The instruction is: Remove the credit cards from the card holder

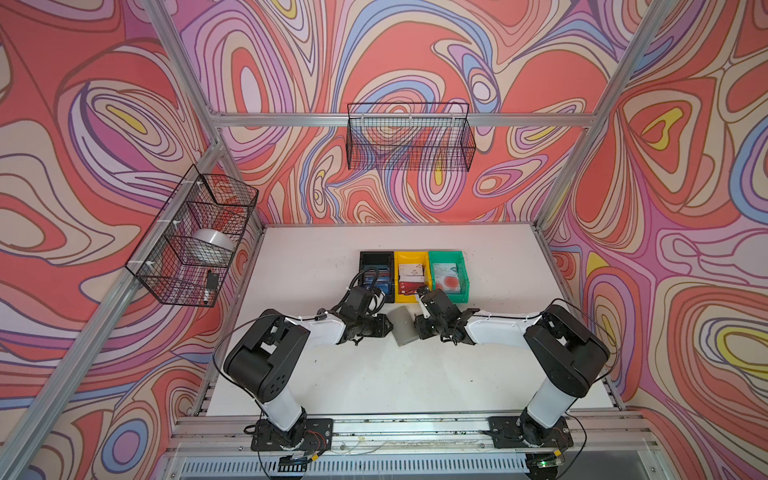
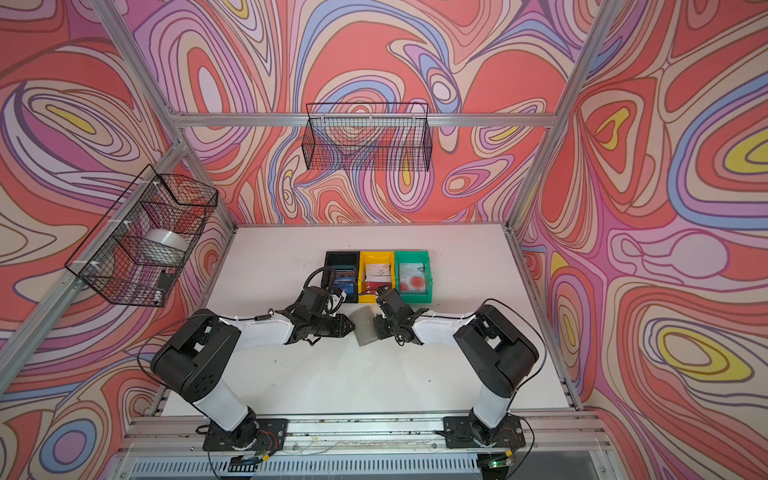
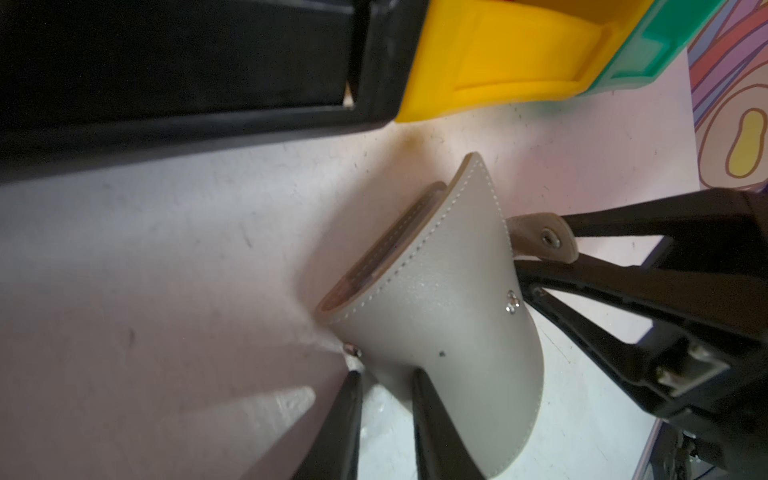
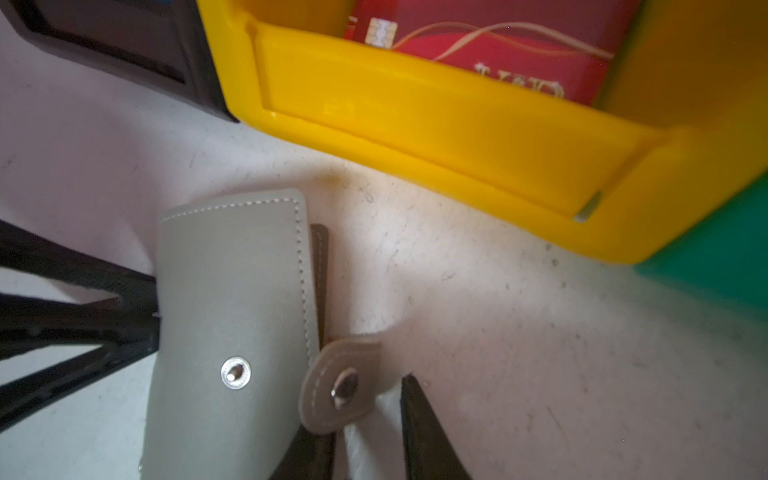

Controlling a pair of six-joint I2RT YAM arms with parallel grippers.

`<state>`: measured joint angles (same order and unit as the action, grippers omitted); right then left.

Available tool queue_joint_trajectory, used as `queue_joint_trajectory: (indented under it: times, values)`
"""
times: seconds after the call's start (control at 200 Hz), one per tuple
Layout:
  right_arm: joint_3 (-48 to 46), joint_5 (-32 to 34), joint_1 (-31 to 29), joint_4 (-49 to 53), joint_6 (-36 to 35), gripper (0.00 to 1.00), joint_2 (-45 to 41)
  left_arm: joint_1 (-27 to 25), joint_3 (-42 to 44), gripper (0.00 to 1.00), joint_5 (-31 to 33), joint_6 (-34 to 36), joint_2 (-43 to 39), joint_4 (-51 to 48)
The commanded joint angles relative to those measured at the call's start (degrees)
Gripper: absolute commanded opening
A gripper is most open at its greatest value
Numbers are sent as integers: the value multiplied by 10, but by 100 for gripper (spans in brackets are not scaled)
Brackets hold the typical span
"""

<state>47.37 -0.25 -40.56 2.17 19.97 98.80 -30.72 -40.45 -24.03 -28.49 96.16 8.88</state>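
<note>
Opening step: L gripper (image 3: 384, 378) & R gripper (image 4: 368, 409) flank unsnapped grey stitched bifold card holder (image 3: 436, 299), grip not determinable; nxt: pull covers apart.

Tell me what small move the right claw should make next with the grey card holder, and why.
Probably close the right claw on the closing tab and pull it back. The card holder lies unsnapped but folded over on the table, the tab sits between that claw's open jaws, and the left claw is at the opposite edge.
</note>
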Motion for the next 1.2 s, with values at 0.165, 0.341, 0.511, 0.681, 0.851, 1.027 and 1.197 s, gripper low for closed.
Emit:
queue_joint_trajectory:
  times: [0.165,0.341,0.511,0.681,0.851,1.027,1.197]
  values:
    - [-4,-86,-11,-30,3,29,23,-3,8,25,11,5,44,-29]
    - [-3,-114,-11,-45,6,29,14,-3,9,25,11,5,44,-31]
    - [0,-136,-13,-50,3,29,-8,-3,16,24,12,6,44,-31]
    - [14,-160,-15,-53,-7,29,-8,-3,20,24,11,6,50,-31]
    - [26,-171,-22,-63,-9,29,-5,-3,19,22,10,7,46,-33]
    - [38,-172,-26,-58,-14,29,-11,-4,24,20,15,8,35,-41]
    - [52,-187,-28,-57,-19,29,-8,-3,27,20,17,15,18,-63]
